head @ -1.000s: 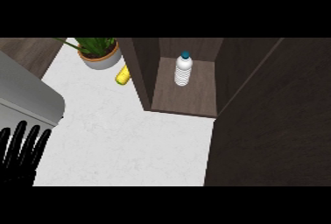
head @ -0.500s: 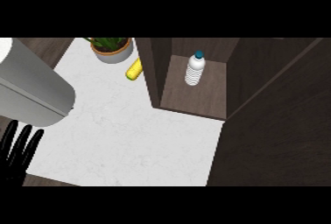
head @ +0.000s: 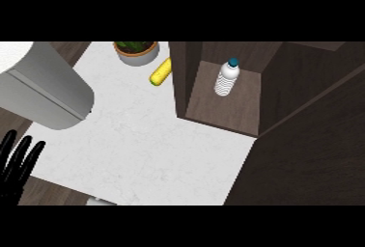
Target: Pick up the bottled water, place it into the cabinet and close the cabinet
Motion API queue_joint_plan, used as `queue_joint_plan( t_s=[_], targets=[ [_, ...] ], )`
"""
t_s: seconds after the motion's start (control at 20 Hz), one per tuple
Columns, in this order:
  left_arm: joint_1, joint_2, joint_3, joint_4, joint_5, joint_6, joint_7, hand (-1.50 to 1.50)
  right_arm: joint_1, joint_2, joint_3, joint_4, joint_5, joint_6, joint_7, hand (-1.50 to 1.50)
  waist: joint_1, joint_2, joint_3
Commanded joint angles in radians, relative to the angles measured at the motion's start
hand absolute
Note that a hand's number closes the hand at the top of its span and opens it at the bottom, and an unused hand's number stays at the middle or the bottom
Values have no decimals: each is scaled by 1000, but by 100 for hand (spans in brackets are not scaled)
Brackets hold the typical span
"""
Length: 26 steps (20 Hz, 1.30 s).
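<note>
The bottled water (head: 227, 79), clear with a blue cap, stands upright on the shelf inside the dark wooden cabinet (head: 224, 108) at the upper middle. The cabinet's door (head: 310, 144) stands open and fills the right side of the head view. My left hand (head: 18, 164) shows at the lower left edge, fingers straight and pointing up, holding nothing, far from the bottle. The right hand does not show.
A potted plant (head: 137, 50) sits at the back of the white counter (head: 143, 144), with a yellow corn cob (head: 161, 72) beside the cabinet's left wall. A large grey curved object (head: 46, 91) overhangs the counter's left side.
The view has shifted, so the cabinet, bottle, plant and corn cob sit further right in the picture. The left hand has slid further towards the left edge.
</note>
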Motion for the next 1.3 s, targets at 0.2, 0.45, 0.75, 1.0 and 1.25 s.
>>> queue_joint_plan(
  t_s=[0.2, 0.45, 0.75, 1.0, 1.25],
  targets=[
    [-7, 24, 31, 4, 23, -25, 7, -150, -155, 5, 153, 8, 29, 39, 145, 150, 2, -3, -2],
    [-12, 35, 41, 21, 32, -37, 15, -150, -242, 8, 149, 26, 21, 47, 189, 150, 3, 0, -4],
    [-12, 34, 50, 39, 36, -48, 11, -150, -267, 45, 139, 41, -27, 26, 216, 150, -9, 8, -6],
    [-24, 41, 63, 31, 45, -55, 12, -150, -252, 63, 149, 84, -92, 36, 216, 150, 4, 27, -2],
    [-31, 51, 68, 36, 48, -75, 15, -150, -259, 66, 155, 130, -187, 62, 202, 150, 38, 44, 0]
  ],
)
